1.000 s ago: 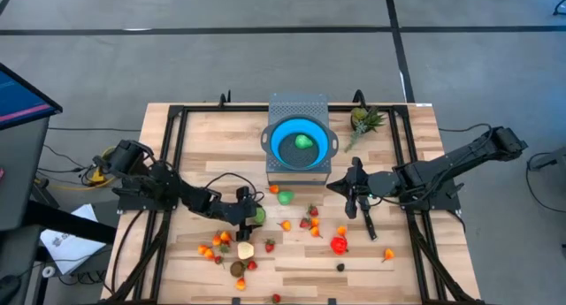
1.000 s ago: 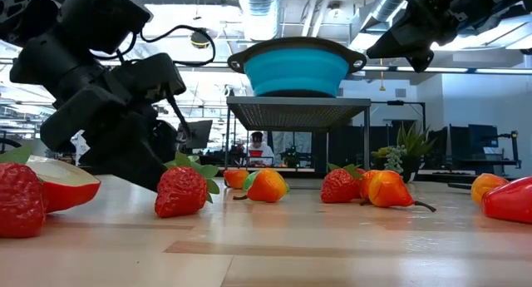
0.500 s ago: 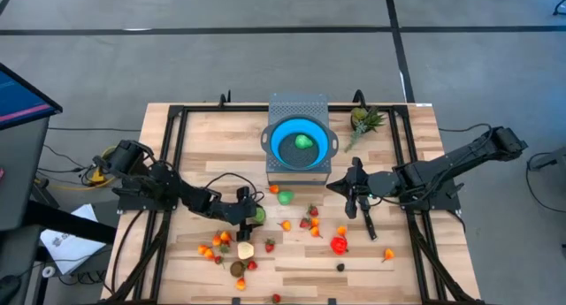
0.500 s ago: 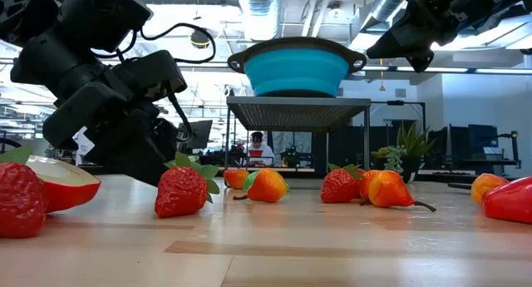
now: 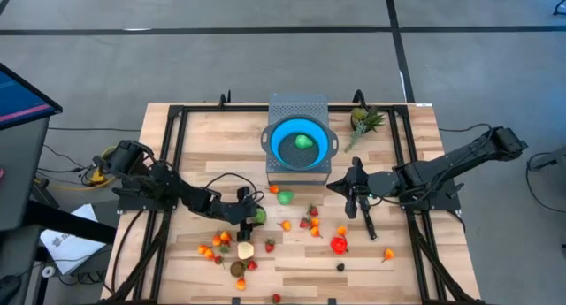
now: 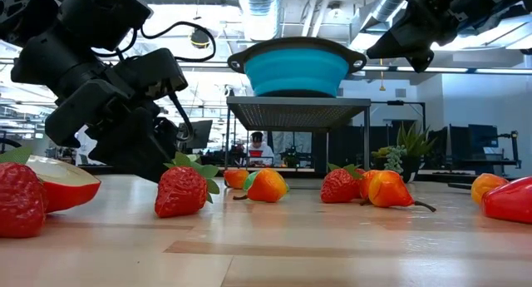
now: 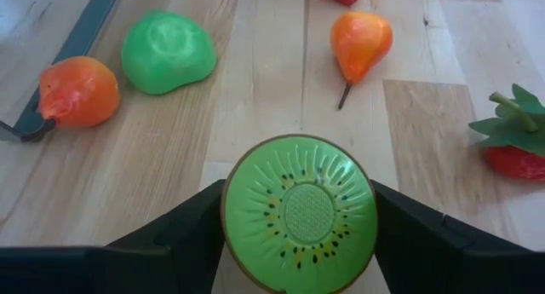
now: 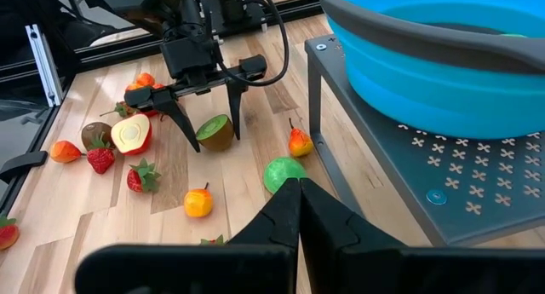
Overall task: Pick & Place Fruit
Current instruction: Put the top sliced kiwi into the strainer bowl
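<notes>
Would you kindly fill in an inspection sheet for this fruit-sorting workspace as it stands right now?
Surface: wooden table inside a black frame.
Job's things: blue bowl on a grey perforated stand, holding one green fruit; toy fruits scattered across the table's front half; halved kiwi on the wood between the left gripper's fingers.
Clutter: pineapple-like piece at the back right.
Grippers: left gripper low over the table, straddling the kiwi; right gripper shut, empty, right of the stand.
Cables: black cable looped on the left arm.
Surroundings: a seated person behind the stand; a monitor left of the table.
</notes>
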Controlling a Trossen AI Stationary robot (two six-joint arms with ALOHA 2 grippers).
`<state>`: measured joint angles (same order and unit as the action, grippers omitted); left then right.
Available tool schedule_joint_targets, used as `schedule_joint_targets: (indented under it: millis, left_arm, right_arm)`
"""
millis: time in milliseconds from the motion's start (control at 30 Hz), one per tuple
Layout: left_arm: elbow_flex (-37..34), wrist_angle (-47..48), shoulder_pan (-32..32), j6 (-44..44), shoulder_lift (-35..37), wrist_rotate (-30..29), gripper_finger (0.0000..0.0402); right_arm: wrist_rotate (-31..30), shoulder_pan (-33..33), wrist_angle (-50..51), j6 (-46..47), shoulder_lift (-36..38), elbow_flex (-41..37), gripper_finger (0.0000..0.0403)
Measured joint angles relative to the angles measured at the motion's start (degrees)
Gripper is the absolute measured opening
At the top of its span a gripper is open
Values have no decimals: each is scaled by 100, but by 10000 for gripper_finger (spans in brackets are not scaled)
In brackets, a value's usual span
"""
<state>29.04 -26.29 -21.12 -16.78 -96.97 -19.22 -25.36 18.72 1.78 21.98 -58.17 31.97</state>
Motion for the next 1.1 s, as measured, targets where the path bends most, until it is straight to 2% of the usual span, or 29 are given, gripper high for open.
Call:
schedule_joint_targets:
  millis: [233, 833, 1100]
  left_arm:
    - [0, -27, 0, -2, 2, 2, 237]
    - [2, -135, 0, -237, 27, 4, 241]
    - [4, -176, 0, -341, 657, 2, 237]
  right_arm:
    - [0, 0, 0, 0, 2, 0, 0]
    - [1, 0, 2, -4, 0, 0, 0]
    - [2, 0, 105, -4, 2, 0, 0]
